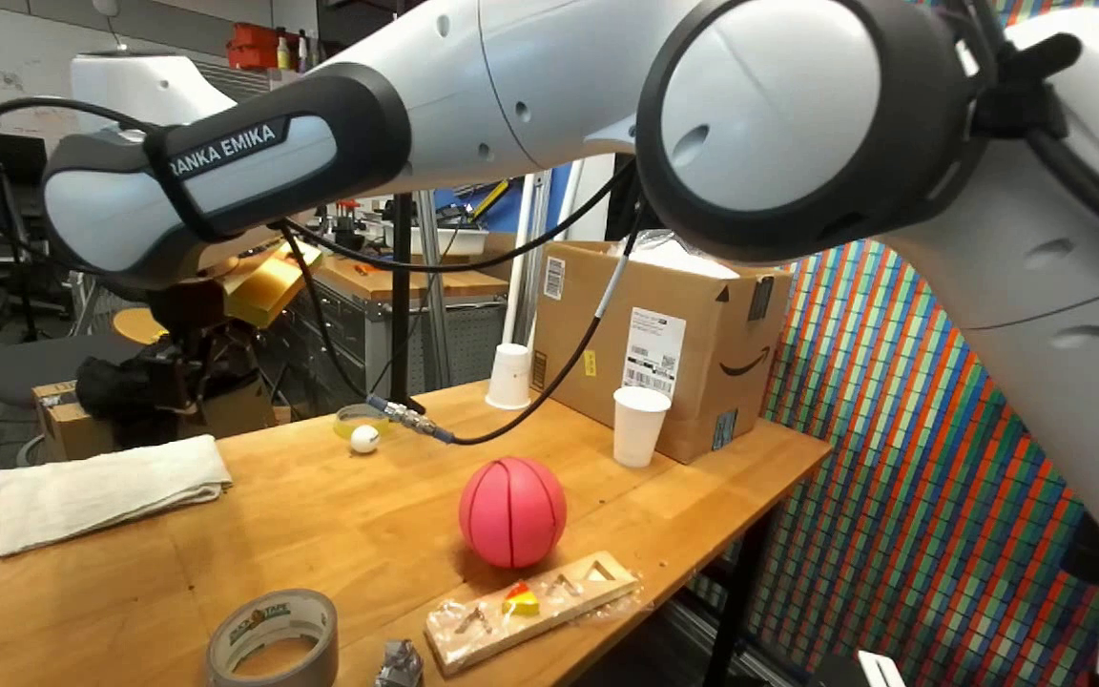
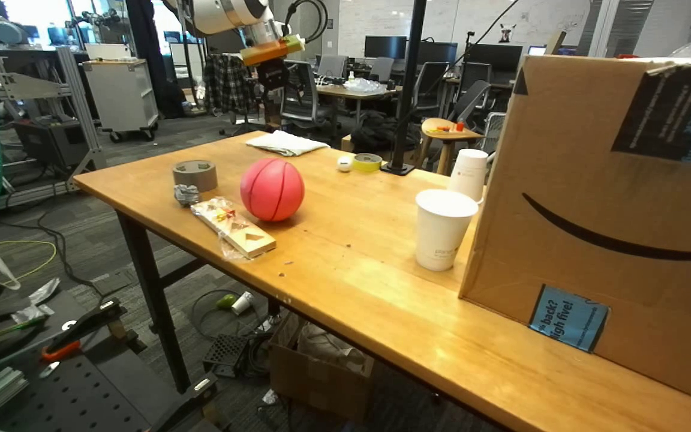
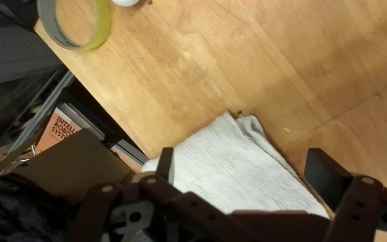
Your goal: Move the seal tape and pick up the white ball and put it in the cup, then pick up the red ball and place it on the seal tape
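The tool (image 3: pixel 245 169) hangs with its fingers (image 3: pixel 326 178) spread wide, a folded white cloth (image 3: pixel 233 171) showing between them in the wrist view. On the wooden table (image 1: pixel 349 534), the white ball (image 1: pixel 364 439) sits just beside a yellow tape roll (image 2: pixel 367 166); the red-pink rubber ball (image 1: pixel 512 512) rests between the grey duct tape roll (image 2: pixel 196 177) and the upright white paper cup (image 1: pixel 640 429).

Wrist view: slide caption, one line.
Open end effector with a folded white cloth in view beyond it; yellow tape roll and white ball cropped by the frame's top edge.
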Robot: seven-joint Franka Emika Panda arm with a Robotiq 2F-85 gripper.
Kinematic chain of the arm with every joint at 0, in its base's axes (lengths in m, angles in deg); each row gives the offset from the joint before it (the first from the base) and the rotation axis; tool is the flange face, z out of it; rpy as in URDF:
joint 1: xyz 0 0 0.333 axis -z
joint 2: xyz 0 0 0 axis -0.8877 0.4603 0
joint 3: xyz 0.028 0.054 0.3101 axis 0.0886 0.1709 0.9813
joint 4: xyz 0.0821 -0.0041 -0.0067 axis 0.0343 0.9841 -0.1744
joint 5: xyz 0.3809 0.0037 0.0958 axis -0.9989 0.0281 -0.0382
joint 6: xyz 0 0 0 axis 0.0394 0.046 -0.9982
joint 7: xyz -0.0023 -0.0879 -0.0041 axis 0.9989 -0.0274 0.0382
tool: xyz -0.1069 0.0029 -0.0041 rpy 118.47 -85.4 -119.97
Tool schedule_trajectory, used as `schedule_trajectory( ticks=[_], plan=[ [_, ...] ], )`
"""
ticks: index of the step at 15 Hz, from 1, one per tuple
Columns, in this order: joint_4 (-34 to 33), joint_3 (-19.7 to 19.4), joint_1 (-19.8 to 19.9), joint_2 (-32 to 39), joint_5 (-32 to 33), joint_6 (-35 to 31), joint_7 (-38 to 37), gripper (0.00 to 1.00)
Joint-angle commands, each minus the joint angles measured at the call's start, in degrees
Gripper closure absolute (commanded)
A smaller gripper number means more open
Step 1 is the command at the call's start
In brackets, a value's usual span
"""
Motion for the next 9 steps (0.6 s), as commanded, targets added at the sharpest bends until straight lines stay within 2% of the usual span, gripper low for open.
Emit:
schedule_trajectory(
  ticks=[1, 9],
  plan=[
    [-9.1, -1.3, 1.7, 5.2, -1.5, 2.4, 2.9, 0.00],
    [-16.7, -3.4, 5.1, 12.1, -2.4, 2.9, 4.2, 0.00]
  ],
)
